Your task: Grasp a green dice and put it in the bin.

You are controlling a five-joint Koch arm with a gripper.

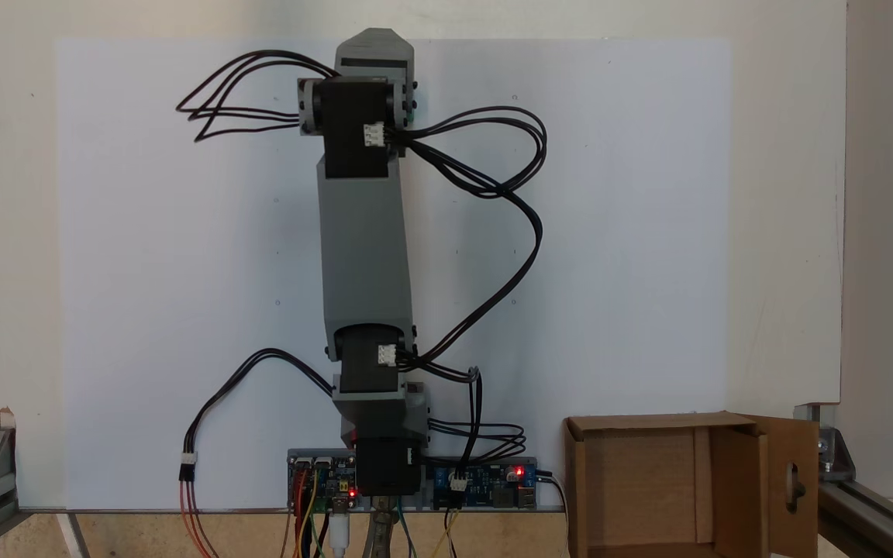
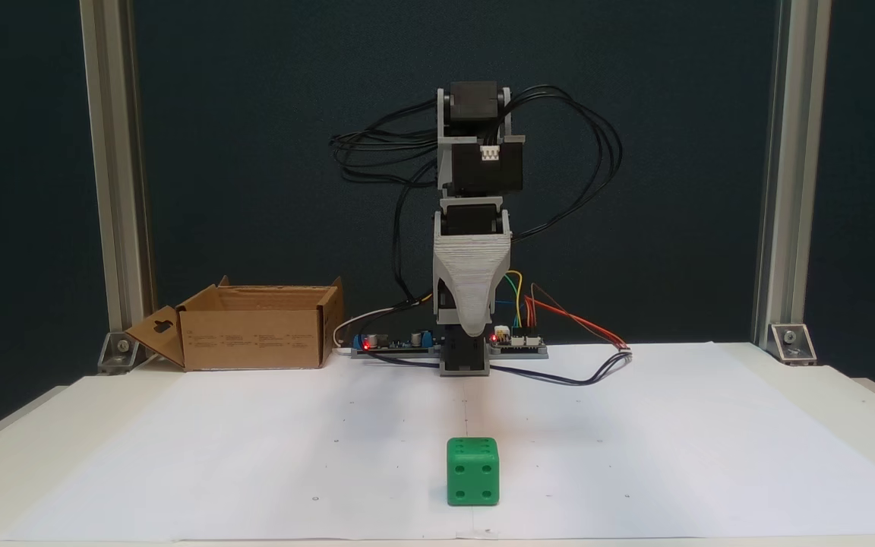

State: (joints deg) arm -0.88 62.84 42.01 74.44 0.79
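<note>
Closest to the lens in a fixed view, the green dice [image 2: 472, 471] is sitting on the white paper sheet [image 2: 255, 456] covering the worktop [image 2: 12, 456], its near face showing four pips. It is lying almost directly beneath the jaws [image 2: 475, 328], with open air between the two. The jaws are hanging point-down far out from the arm's base [image 2: 464, 357], low over the worktop, touching nothing and holding nothing. Only one pale, ridged tapering finger is presenting itself here, with any second tip sitting behind it, so whether they are parted or pressed together cannot be told. Above them the arm [image 2: 475, 167] is reaching out toward the camera, black cables looping out on both sides. The bin [image 2: 255, 334] is standing well off to the left of the jaws in this view, level with the base, its open top facing up and its flap with the keyhole cutout splaying outward. In the other fixed view, looking down from above, the arm [image 1: 365, 232] is stretching up the sheet, and the bin [image 1: 737, 480] is sitting at the lower right beside the circuit boards [image 1: 485, 484].
</note>
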